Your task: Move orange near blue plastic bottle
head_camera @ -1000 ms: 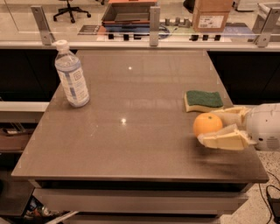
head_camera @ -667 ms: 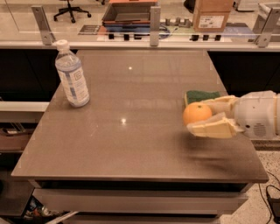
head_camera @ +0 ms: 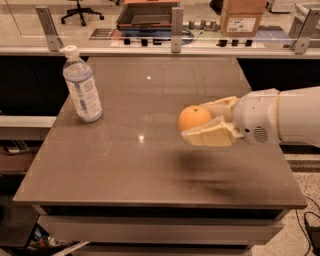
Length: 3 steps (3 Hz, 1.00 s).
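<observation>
The orange [head_camera: 193,118] is round and bright, held between the cream fingers [head_camera: 209,135] of my gripper [head_camera: 199,123]. The gripper comes in from the right on a white arm and holds the fruit above the middle right of the brown table [head_camera: 120,155]; its shadow falls on the tabletop below. The blue plastic bottle [head_camera: 81,86] stands upright at the table's left side, with a white cap and pale label. The orange is well to the right of the bottle, apart from it.
The table's front edge is close below the gripper's shadow. A glass-railed counter [head_camera: 150,42] runs behind the table, with a cardboard box [head_camera: 243,15] and a tray beyond it. The green-and-yellow sponge is hidden behind the arm.
The gripper has carried the orange leftward and upward from the table's right edge toward the middle. The sponge, seen earlier behind it, is now covered by the arm.
</observation>
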Available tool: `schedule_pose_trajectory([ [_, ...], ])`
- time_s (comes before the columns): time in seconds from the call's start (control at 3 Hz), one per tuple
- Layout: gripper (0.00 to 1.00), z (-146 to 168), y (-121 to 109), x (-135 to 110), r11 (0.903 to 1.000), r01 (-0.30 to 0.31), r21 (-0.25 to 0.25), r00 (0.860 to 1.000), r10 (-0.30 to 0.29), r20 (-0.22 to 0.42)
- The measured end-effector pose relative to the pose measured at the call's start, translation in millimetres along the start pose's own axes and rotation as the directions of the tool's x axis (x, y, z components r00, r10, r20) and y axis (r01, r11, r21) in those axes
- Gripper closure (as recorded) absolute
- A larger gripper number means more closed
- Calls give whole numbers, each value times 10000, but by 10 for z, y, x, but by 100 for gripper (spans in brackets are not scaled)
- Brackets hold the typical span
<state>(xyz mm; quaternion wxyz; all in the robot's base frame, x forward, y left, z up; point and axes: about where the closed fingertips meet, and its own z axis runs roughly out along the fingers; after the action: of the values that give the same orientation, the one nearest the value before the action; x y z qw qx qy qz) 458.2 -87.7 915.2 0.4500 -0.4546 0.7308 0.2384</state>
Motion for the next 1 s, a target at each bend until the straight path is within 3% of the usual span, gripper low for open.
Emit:
schedule_pose_trajectory([
  [0.67, 100, 675, 350, -267, 9995, -227, 231, 9997, 228, -32],
  [1.0, 100, 1073, 303, -325, 9981, -185, 591, 9998, 180, 90],
])
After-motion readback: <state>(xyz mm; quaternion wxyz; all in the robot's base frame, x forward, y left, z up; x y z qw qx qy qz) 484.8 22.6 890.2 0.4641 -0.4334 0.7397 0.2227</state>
